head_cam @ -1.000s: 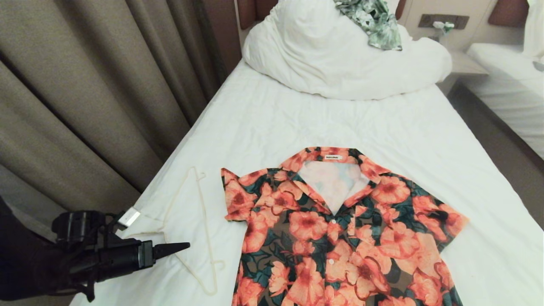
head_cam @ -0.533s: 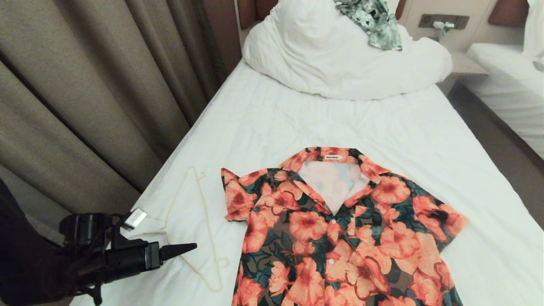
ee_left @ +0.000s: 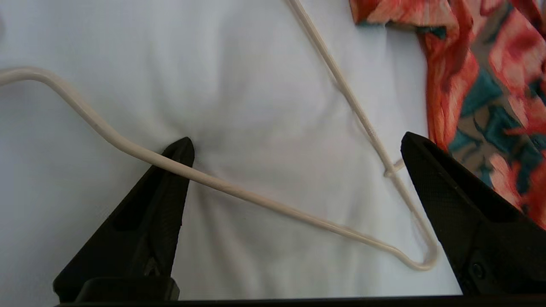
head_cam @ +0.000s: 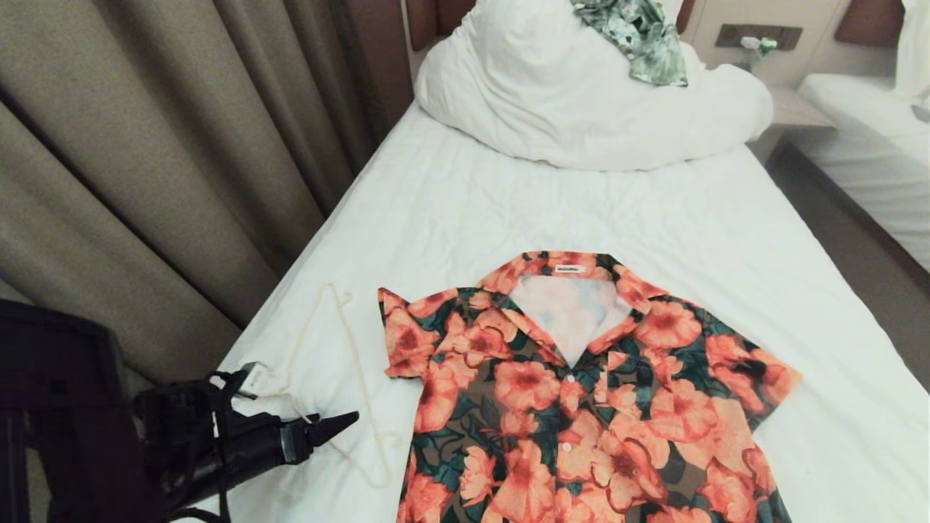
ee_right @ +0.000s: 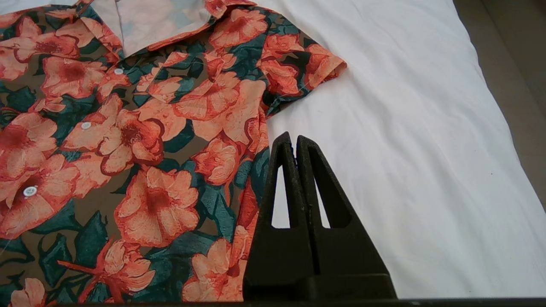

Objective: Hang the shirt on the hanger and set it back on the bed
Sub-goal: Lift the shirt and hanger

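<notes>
My left pincer (ee_left: 294, 147) hangs low over the bed (head_cam: 508, 211) near its left edge, its two black fingers (ee_left: 145, 221) spread wide apart and empty. Between them on the white sheet lies the hanger (ee_left: 239, 192), one finger's tip right at the wire of one of its sides. The hanger lies flat just left of the shirt (head_cam: 581, 392), which is spread open-collared across the near part of the bed, buttons up. My right pincer (ee_right: 295, 143) hovers above the shirt's right side, fingers pressed together, holding nothing
</notes>
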Controlling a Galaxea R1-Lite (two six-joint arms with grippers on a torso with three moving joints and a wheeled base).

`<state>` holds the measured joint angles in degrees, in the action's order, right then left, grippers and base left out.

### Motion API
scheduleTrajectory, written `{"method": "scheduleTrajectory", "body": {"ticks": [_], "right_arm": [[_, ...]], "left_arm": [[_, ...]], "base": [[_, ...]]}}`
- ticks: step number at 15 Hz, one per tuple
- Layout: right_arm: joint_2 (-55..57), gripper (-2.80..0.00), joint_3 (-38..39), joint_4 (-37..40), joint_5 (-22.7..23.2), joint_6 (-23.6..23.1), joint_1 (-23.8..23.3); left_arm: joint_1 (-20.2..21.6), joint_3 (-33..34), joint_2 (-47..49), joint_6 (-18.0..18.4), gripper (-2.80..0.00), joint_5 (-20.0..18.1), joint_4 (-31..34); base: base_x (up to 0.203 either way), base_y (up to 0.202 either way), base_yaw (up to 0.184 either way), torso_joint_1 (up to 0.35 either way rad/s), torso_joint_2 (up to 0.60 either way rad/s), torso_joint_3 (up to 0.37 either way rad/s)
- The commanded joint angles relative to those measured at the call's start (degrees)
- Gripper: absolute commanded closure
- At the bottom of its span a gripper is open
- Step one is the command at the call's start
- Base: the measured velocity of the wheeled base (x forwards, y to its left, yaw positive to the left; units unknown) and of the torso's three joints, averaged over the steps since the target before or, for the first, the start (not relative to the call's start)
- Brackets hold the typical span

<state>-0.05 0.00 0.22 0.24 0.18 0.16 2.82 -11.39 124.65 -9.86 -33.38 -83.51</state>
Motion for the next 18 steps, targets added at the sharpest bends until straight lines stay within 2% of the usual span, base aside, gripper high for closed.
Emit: {"method": "scheduleTrajectory", "body": {"ticks": [1, 7, 9, 11, 13, 18], "right_arm": [[-0.04, 0.00, 0.09, -0.01, 0.02, -0.01, 0.02], [-0.04, 0.00, 0.09, -0.04, 0.02, -0.01, 0.02], [-0.04, 0.00, 0.09, -0.03, 0.02, -0.01, 0.02], [-0.04, 0.00, 0.09, 0.03, 0.02, -0.01, 0.02], [-0.03, 0.00, 0.09, -0.04, 0.02, -0.01, 0.02], [-0.04, 0.00, 0.09, -0.04, 0.02, -0.01, 0.02]], "left_arm": [[-2.68, 1.31, 3.49, -0.88, -2.80, 2.35, -3.95], [-3.49, 0.00, 4.49, -1.93, -2.80, 4.25, -4.15], [-5.01, -1.26, 4.38, -5.04, -2.80, 5.37, -4.15], [-5.29, -2.10, 3.64, -5.87, -2.80, 7.01, -4.15], [-7.19, -2.93, 2.72, -8.29, -2.80, 7.51, -4.15], [-7.21, -4.08, 2.71, -8.68, -2.80, 8.33, -4.15]], "base": [[0.000, 0.000, 0.000, 0.000, 0.00, 0.000], [0.000, 0.000, 0.000, 0.000, 0.00, 0.000], [0.000, 0.000, 0.000, 0.000, 0.00, 0.000], [0.000, 0.000, 0.000, 0.000, 0.00, 0.000], [0.000, 0.000, 0.000, 0.000, 0.00, 0.000], [0.000, 0.000, 0.000, 0.000, 0.00, 0.000]]}}
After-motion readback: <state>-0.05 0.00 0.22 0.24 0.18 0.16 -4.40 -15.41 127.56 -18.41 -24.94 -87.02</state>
